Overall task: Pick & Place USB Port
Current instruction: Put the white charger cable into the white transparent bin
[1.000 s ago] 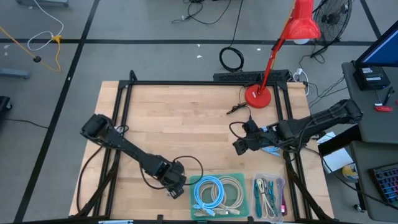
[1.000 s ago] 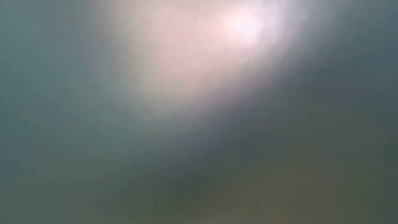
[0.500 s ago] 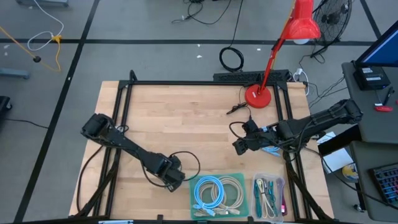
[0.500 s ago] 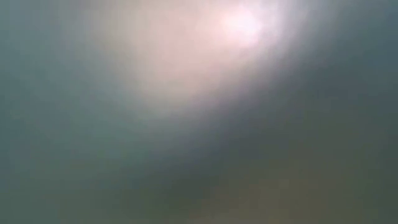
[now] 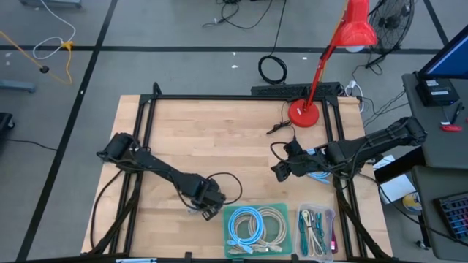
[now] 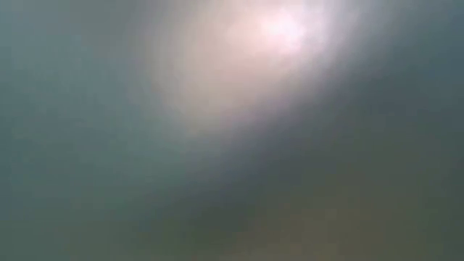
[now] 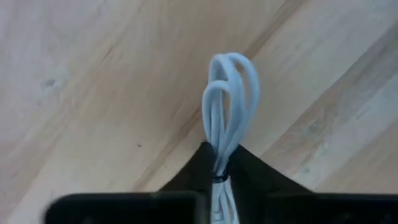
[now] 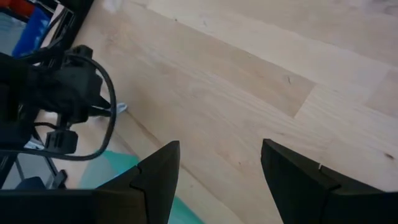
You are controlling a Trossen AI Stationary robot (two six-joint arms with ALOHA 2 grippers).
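While the low view gives us nothing but a blur, the other three views tell us enough. Our left pincer sits on the tabletop just beside the green tray, on the side away from the small clear bin. From the left wrist view, its jaws are pinched narrow on a bundled white USB cable, so the task's thing is already in the left pincer, not lying loose.

The cable's long axis runs straight out of the pincer, in line with the fingers. Its looped end points forward, away from the wrist, and hangs over bare wood. The grip lands near a small dark tie, and the rest of the bundle is hidden behind the jaws, so we can't tell where the plug ends sit.

Which way next? We'd guess it goes up and toward the middle of the table, where the right pincer can come in to meet it, as for a handover.

Our right pincer hangs with jaws standing wide and empty, well away from the tray, up nearer the red lamp. The left arm is clearly the nearer one.
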